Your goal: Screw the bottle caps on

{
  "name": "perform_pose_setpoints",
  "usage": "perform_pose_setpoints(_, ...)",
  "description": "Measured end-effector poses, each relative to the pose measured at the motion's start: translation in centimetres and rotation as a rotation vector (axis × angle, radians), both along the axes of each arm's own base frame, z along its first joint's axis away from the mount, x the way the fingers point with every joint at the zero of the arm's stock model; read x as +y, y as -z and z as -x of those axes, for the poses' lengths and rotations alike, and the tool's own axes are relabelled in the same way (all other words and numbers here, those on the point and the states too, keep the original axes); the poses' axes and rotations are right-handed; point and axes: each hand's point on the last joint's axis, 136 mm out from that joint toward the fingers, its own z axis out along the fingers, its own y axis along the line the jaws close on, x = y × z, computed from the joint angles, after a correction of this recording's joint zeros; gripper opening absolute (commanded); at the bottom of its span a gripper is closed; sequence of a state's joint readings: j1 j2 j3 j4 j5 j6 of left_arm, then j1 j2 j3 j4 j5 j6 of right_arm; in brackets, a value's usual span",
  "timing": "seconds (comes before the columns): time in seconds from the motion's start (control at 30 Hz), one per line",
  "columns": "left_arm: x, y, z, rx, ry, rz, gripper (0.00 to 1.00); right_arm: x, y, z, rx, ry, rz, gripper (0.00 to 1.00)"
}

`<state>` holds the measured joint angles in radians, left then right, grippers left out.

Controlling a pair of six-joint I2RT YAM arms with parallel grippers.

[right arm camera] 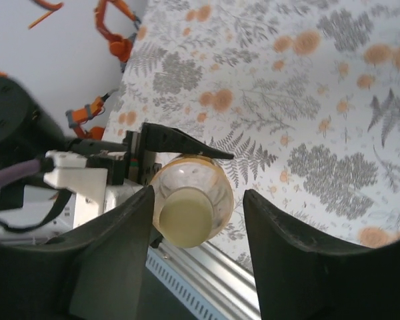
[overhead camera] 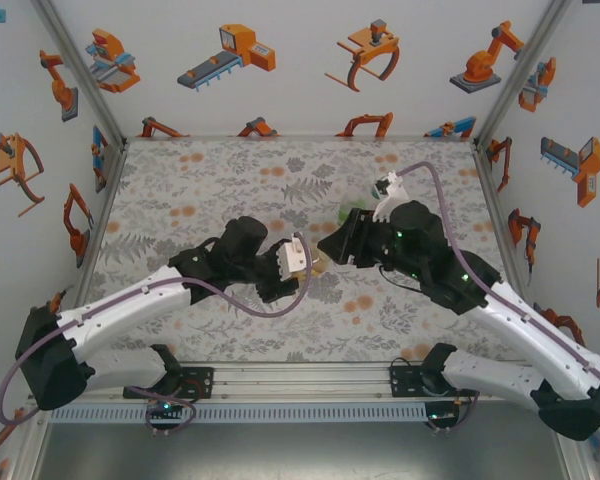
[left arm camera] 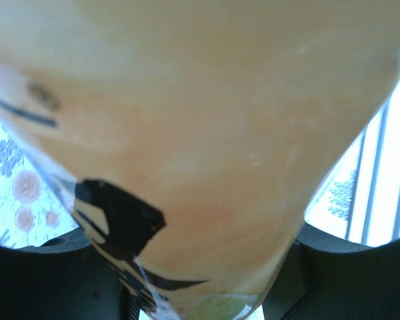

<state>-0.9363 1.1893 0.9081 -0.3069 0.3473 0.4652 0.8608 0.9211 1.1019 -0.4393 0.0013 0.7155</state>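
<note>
My left gripper [left arm camera: 200, 293] is shut on the body of the amber-yellow bottle [left arm camera: 207, 120], holding it above the middle of the table [overhead camera: 180, 200]. In the right wrist view that bottle [right arm camera: 213, 177] points its top at the camera and carries a pale yellow cap [right arm camera: 185, 217]. My right gripper [right arm camera: 199, 197] stands open around the cap end, with one finger close beside the cap and a clear gap to the other finger. From above, the left gripper [overhead camera: 302, 258] and right gripper [overhead camera: 332, 247] meet at the bottle [overhead camera: 321, 263].
A green-tinted bottle [overhead camera: 355, 208] stands just behind the right arm, partly hidden by it. White walls with orange robot pictures close the table on three sides. A metal rail [overhead camera: 300, 380] runs along the near edge between the arm bases.
</note>
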Motion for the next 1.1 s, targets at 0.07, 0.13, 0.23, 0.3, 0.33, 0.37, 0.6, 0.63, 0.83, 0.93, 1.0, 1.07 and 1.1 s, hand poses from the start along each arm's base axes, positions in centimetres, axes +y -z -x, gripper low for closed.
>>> perform_pose_setpoints(0.07,-0.3,-0.8,1.2,0.019,0.060,0.031,0.00,-0.2,-1.9,1.1,-0.103,-0.063,-0.006,0.58)
perform_pose_setpoints(0.13,-0.4,-1.4,2.4,0.044,0.120,0.056,0.00,-0.4,-3.9,2.3,-0.226,-0.138,-0.004,0.58)
perform_pose_setpoints(0.23,-0.3,-2.0,4.1,0.096,0.198,0.069,0.00,-0.5,-5.8,4.8,-0.400,-0.273,0.022,0.58)
perform_pose_setpoints(0.3,-0.1,-2.0,5.1,0.133,0.235,0.062,0.00,-0.4,-6.3,6.4,-0.501,-0.368,0.045,0.58)
perform_pose_setpoints(0.33,0.2,-1.9,5.6,0.154,0.248,0.053,0.00,-0.3,-6.4,7.4,-0.555,-0.428,0.059,0.58)
perform_pose_setpoints(0.37,0.4,-1.8,6.0,0.174,0.257,0.043,0.00,-0.2,-6.4,8.3,-0.600,-0.482,0.072,0.58)
perform_pose_setpoints(0.6,2.1,-0.2,8.5,0.306,0.305,-0.058,0.00,1.0,-3.7,12.4,-0.767,-0.814,0.167,0.59)
perform_pose_setpoints(0.63,2.3,0.0,8.7,0.322,0.309,-0.069,0.00,1.2,-3.2,12.6,-0.777,-0.849,0.175,0.59)
perform_pose_setpoints(0.83,3.0,0.4,9.8,0.369,0.333,-0.096,0.00,2.5,-1.5,13.1,-0.778,-0.969,0.181,0.59)
perform_pose_setpoints(0.93,3.1,0.4,10.1,0.378,0.342,-0.101,0.00,2.9,-1.1,13.2,-0.768,-1.000,0.176,0.58)
perform_pose_setpoints(1.0,3.2,0.4,10.3,0.382,0.348,-0.103,0.00,3.2,-0.8,13.2,-0.762,-1.016,0.173,0.57)
perform_pose_setpoints(1.07,3.3,0.4,10.4,0.383,0.353,-0.105,0.00,3.3,-0.6,13.2,-0.756,-1.028,0.170,0.55)
perform_pose_setpoints(1.1,3.3,0.5,10.4,0.384,0.354,-0.107,0.00,3.4,-0.5,13.2,-0.751,-1.034,0.168,0.54)
